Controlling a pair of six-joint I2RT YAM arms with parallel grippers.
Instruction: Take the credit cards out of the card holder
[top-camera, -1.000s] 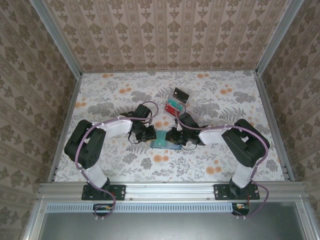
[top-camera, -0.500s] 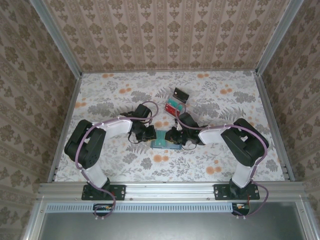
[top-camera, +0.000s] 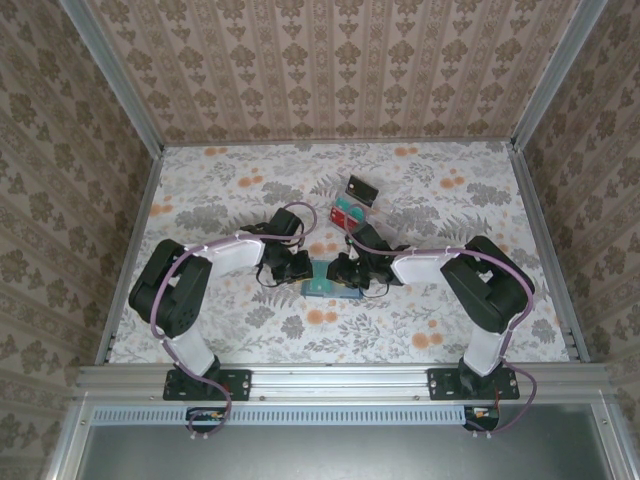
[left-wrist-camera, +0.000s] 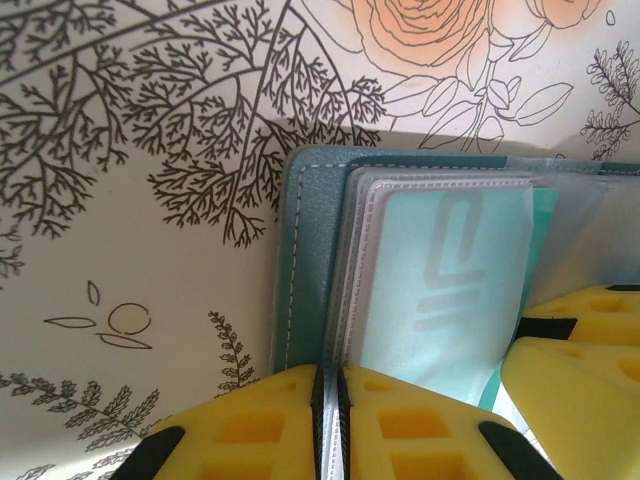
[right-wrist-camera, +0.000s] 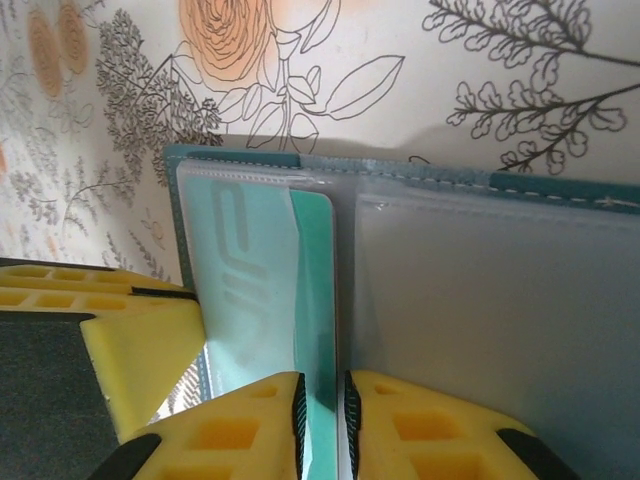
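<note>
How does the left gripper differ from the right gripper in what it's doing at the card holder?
The left gripper is shut on a pale sleeve edge of the card holder. The right gripper has its jaws slightly wider, either side of the teal card, and I can't tell whether they pinch it. The left gripper meets the holder's left side, the right gripper its middle. Both have yellow fingers down at the holder.
</note>
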